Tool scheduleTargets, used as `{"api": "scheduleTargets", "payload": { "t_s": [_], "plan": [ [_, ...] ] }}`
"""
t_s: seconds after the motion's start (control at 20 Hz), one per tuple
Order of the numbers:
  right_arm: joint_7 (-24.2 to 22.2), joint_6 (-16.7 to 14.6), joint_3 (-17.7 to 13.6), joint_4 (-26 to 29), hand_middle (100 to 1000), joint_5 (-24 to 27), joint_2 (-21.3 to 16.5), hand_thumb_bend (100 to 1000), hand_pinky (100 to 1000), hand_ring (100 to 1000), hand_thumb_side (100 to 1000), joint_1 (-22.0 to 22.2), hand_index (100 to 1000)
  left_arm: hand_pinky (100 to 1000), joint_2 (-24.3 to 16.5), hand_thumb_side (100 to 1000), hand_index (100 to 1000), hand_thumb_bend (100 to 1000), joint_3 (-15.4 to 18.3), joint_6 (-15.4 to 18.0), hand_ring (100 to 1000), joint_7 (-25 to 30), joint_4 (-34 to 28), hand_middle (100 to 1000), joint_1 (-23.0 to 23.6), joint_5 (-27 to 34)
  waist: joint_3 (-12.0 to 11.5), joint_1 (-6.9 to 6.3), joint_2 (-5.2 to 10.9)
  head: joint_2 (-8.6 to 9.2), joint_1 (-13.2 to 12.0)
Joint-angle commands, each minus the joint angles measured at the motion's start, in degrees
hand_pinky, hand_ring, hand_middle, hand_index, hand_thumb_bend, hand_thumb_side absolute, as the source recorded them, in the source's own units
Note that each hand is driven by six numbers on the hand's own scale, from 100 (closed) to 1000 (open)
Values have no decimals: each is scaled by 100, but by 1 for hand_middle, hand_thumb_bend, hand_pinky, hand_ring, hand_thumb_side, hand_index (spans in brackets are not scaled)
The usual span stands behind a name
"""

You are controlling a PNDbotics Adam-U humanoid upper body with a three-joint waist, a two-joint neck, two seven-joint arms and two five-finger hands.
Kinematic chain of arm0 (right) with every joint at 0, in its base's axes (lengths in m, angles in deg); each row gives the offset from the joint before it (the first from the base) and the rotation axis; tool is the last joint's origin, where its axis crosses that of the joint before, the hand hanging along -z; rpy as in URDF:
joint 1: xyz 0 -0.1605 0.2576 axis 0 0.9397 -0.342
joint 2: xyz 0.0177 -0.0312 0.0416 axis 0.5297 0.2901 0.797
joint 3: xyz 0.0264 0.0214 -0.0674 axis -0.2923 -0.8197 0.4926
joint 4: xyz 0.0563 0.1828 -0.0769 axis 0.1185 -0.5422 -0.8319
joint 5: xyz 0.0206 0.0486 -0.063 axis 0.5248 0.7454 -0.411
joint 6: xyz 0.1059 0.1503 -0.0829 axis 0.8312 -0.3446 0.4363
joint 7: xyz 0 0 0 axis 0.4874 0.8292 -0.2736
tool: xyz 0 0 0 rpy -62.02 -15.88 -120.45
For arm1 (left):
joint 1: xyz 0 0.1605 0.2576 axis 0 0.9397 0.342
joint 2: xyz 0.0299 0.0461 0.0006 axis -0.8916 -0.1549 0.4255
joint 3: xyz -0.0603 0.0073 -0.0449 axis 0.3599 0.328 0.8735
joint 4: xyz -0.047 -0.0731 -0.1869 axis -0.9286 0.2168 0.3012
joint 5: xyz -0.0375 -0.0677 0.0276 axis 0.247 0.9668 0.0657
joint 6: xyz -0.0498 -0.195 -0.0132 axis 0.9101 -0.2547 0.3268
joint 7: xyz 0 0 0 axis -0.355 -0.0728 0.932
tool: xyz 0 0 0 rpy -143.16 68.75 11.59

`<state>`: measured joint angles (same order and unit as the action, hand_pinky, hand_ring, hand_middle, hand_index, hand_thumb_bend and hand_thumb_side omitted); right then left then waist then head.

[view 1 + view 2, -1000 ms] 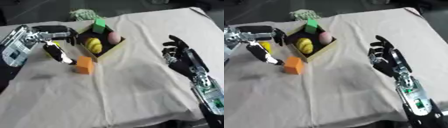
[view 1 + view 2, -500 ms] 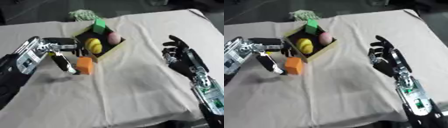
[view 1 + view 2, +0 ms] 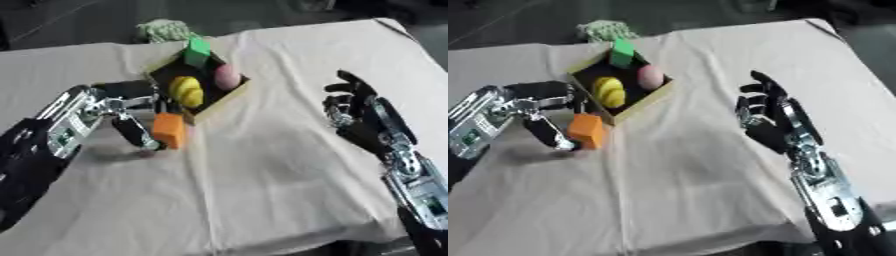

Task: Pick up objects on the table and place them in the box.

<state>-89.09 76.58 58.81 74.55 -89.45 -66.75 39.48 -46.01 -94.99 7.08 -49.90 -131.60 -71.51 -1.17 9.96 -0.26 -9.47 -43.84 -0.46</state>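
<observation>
The left robot hand point(image 3: 131, 117) has closed in on the orange block point(image 3: 169, 130), thumb and fingers now pinching it just below the box point(image 3: 229, 92), ready for lifting. The right robot hand point(image 3: 354, 112) idles open, right of centre.

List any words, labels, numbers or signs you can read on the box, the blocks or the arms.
None can be read. The orange block, the cardboard box and the green block show plain faces. Small green patches on the left forearm and right forearm are too blurred to tell.
</observation>
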Motion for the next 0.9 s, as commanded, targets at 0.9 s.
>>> {"api": "scheduleTargets", "payload": {
  "t_s": [0.9],
  "plan": [
    [-129,-19,95,43,760,39,-16,100,663,708,314,-220,968,554,585,177,655,402,1174,-710,456,-2068,1127,442,-1282,-1302,214,-3,-32,79,-167]
  ]
}}
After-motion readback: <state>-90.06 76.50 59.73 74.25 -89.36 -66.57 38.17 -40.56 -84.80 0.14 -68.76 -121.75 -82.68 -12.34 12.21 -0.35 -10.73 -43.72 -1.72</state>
